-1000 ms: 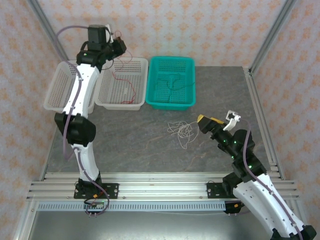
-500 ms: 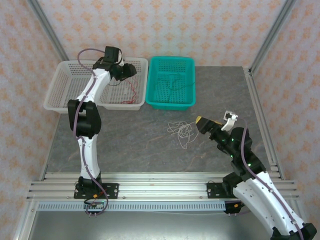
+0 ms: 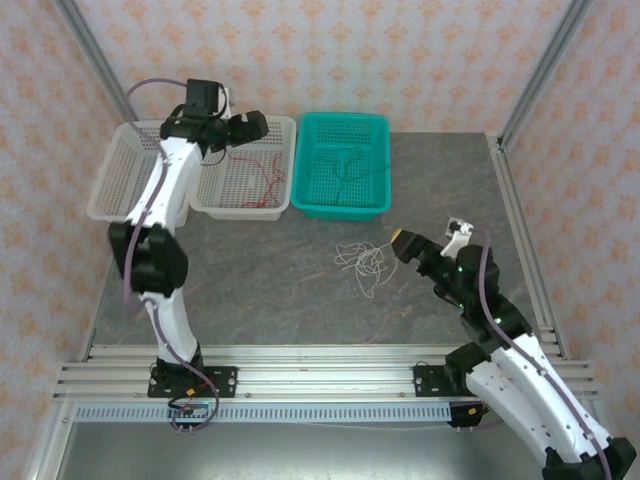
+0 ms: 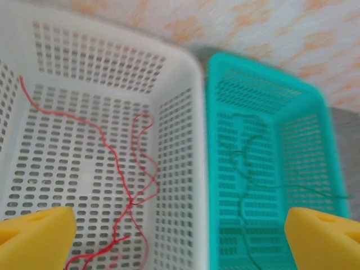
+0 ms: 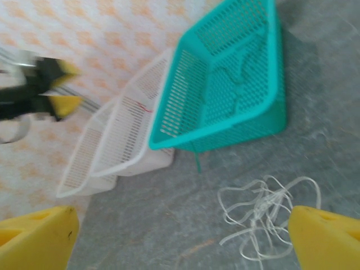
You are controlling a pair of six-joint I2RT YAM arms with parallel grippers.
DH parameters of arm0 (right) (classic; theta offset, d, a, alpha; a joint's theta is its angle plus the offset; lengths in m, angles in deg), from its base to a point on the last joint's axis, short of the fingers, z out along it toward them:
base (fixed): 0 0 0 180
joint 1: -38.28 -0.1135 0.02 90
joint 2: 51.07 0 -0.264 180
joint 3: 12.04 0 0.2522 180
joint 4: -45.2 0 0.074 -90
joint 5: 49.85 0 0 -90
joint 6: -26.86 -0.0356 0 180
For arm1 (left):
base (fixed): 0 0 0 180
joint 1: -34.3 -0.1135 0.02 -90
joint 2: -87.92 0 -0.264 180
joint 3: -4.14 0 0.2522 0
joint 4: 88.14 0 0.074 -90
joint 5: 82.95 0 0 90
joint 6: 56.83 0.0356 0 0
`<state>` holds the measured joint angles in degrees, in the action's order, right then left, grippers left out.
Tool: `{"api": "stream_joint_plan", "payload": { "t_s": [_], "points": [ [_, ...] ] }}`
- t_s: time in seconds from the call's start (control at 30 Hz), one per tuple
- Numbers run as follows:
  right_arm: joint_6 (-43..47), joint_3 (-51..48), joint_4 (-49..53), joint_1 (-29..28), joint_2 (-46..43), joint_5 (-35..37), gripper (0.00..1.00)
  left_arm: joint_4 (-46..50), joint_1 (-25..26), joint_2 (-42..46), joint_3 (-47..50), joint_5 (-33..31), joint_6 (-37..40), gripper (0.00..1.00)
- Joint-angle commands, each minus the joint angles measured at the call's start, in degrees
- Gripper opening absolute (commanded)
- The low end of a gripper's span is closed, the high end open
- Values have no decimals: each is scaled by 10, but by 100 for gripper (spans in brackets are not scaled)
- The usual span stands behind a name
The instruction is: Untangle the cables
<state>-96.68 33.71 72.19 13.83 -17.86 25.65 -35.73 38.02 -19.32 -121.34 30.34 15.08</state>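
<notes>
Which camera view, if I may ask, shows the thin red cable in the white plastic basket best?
The left wrist view: the thin red cable sprawls large across the white perforated basket floor, its loops traceable. The top external view shows the cable small; the right wrist view catches a blurred red fleck.

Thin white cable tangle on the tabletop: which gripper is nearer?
Right. The right gripper sits just beside the tangle; the left gripper hangs far off, over the white perforated basket.

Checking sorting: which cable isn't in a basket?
The white cable, bunched on the table; the red cable lies in the white basket, the green cable in the teal basket.
</notes>
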Motion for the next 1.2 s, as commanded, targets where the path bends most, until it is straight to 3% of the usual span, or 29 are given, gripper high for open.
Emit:
{"api": "stream_joint_plan", "payload": {
  "t_s": [0.0,0.2,0.37,0.53,0.73,0.87,1.1,1.17],
  "points": [
    [-18,27,58,-3,47,35,96,-75,45,125,64,20,-4,97],
    [-12,66,117,-3,183,24,95,-169,152,258,235,68,-5,100],
    [-15,65,100,-3,259,0,94,-178,250,313,334,23,-10,100],
    [-25,44,53,-3,289,-5,93,-199,303,294,413,-26,-93,99],
    [-36,36,47,-3,298,-3,93,-284,325,217,491,-66,-194,95],
    [-39,31,56,-3,293,6,93,-360,341,133,499,-53,-258,87],
    [-50,19,66,-3,265,21,93,-325,378,17,434,-143,-309,48],
    [-52,16,67,-3,258,25,93,-321,378,-9,426,-159,-332,44]
  ]
}}
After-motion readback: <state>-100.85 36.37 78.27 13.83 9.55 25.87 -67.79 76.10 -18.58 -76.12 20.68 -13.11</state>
